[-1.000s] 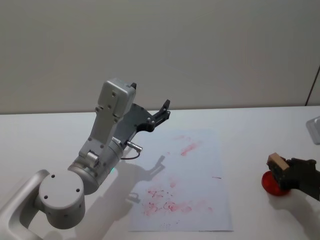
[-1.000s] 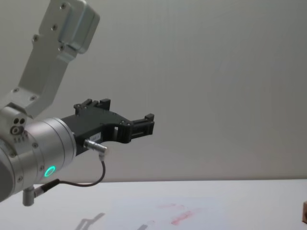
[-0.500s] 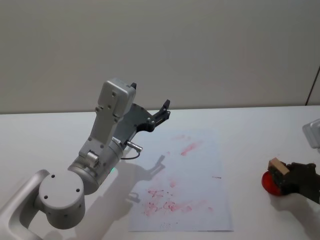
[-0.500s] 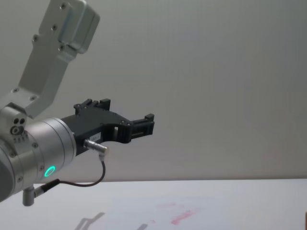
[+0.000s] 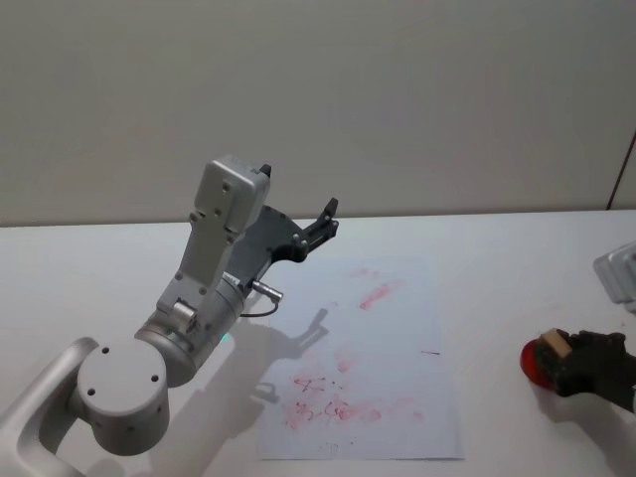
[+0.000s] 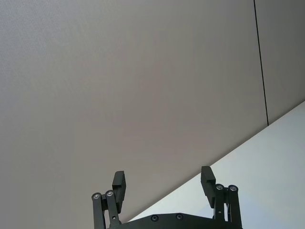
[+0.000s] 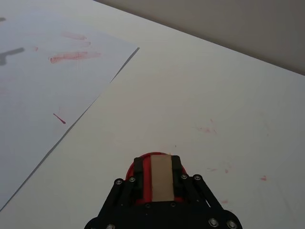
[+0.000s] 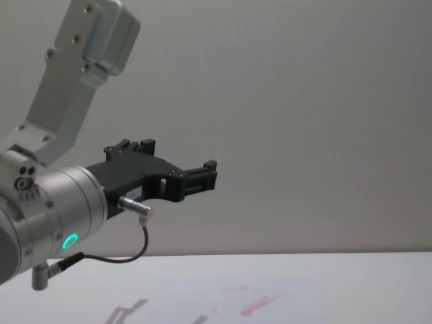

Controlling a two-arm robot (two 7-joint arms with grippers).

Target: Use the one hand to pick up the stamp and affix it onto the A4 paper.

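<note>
My right gripper (image 5: 568, 356) is at the table's right side, shut on the stamp (image 5: 553, 343), a small tan block. In the right wrist view the stamp (image 7: 161, 177) sits between the black fingers (image 7: 137, 172), directly over a round red ink pad (image 7: 151, 156). The same ink pad (image 5: 534, 364) lies on the table right of the A4 paper (image 5: 390, 328), a white sheet with smeared red marks. The paper's edge (image 7: 43, 90) lies well clear of the gripper. My left gripper (image 5: 323, 221) is raised and open, parked above the table at the left.
A grey object (image 5: 618, 273) pokes in at the right edge, behind the ink pad. Faint red specks (image 7: 209, 129) dot the white tabletop beyond the pad. The left arm's silver body (image 5: 189, 318) stands left of the paper.
My right gripper has sunk with the stamp toward the red ink pad and drifted slightly right. The left arm has not moved.
</note>
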